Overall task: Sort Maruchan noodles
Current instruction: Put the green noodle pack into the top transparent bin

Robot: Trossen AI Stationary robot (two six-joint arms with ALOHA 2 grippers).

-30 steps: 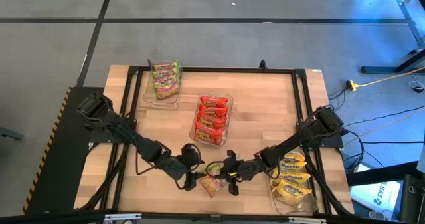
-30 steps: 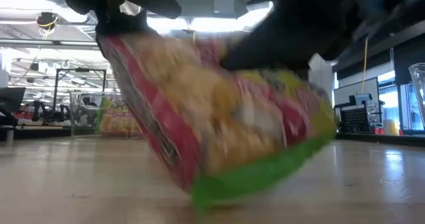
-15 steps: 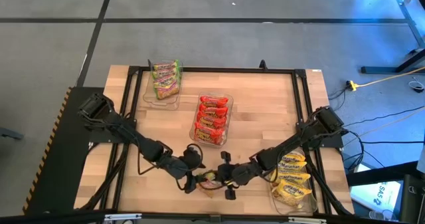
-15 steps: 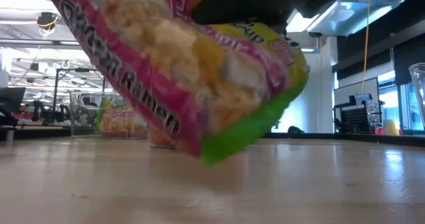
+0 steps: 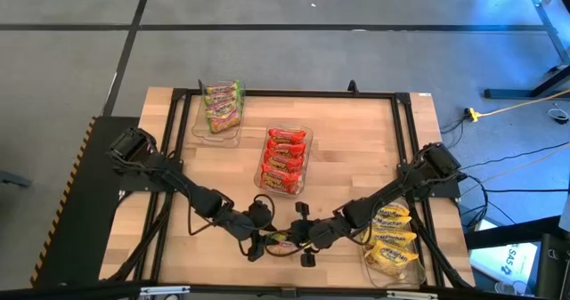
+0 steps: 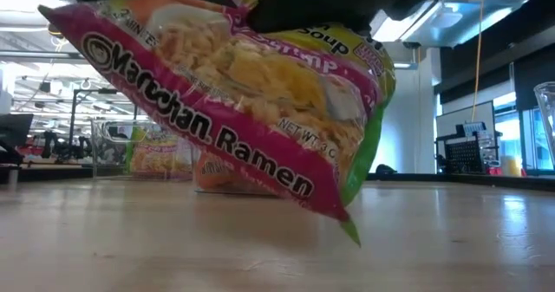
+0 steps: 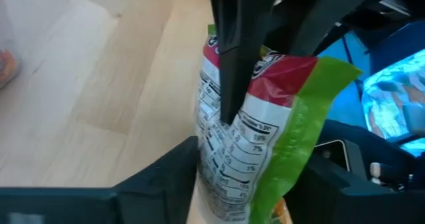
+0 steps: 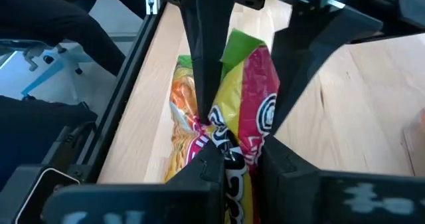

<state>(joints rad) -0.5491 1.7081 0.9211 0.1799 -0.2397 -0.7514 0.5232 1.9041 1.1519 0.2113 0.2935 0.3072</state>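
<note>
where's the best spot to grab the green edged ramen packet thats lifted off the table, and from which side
Judging by its pose, grip a flat end seam. The green-edged ramen packet hangs tilted above the table, held between both grippers, the left gripper and the right gripper. Its middle bulges with noodles; the crimped ends are thin. Come in level from either end, fingers across the seam.

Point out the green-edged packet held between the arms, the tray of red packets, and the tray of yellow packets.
green-edged packet (image 6: 234,110), low view, printed front.
tray of red packets (image 5: 307,131), high view, top right rim.
tray of yellow packets (image 5: 367,263), high view, left rim.
</note>
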